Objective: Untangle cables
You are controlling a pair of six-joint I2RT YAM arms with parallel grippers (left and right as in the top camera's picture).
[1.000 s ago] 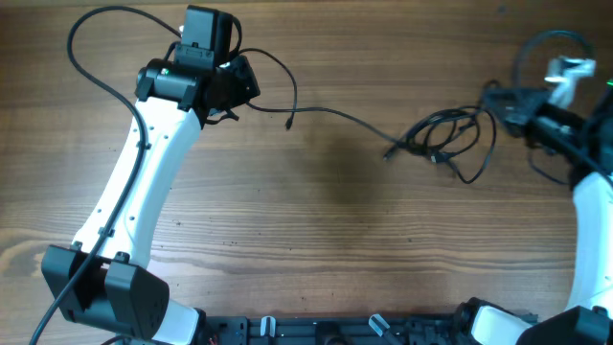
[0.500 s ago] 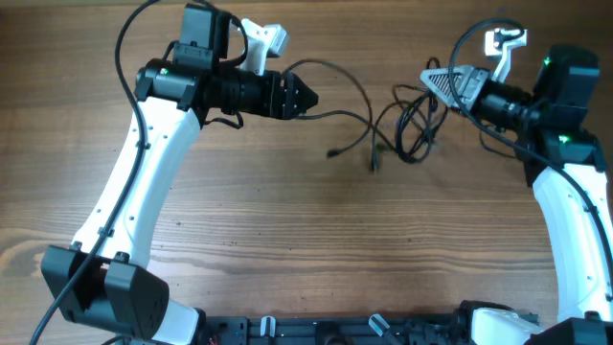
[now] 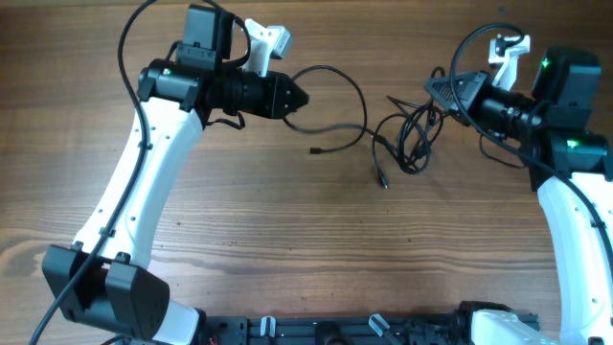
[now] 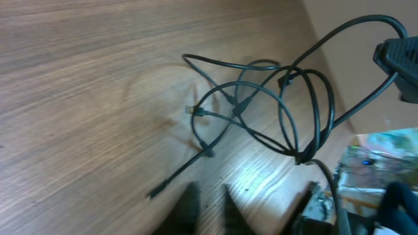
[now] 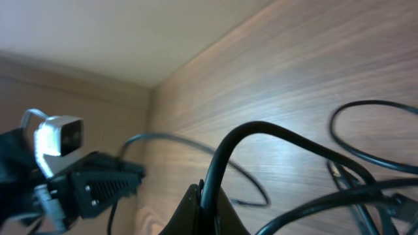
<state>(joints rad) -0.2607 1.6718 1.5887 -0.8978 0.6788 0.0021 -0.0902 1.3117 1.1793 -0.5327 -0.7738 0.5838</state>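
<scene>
Thin black flexible cables sit in a loose knot of overlapping loops over the right half of the brown wooden counter, between the two arms. One long strand arcs left from the knot toward the left tool. A small plug end hangs free above the counter just near of that arc.

The right tool is pressed together on a strand, which rises out from between its tips in its wrist view. The left tool's tips look close together from overhead, but its own camera shows a narrow gap with no cord in it. I cannot tell whether it pinches anything.

These cords should be light and springy, with some stiffness to hold a curve, and a pull need not drag the whole knot along. The smooth sheath may slip, and plugs can snag in loops. The best hold is probably just behind a plug, or on a free run outside the knot.
</scene>
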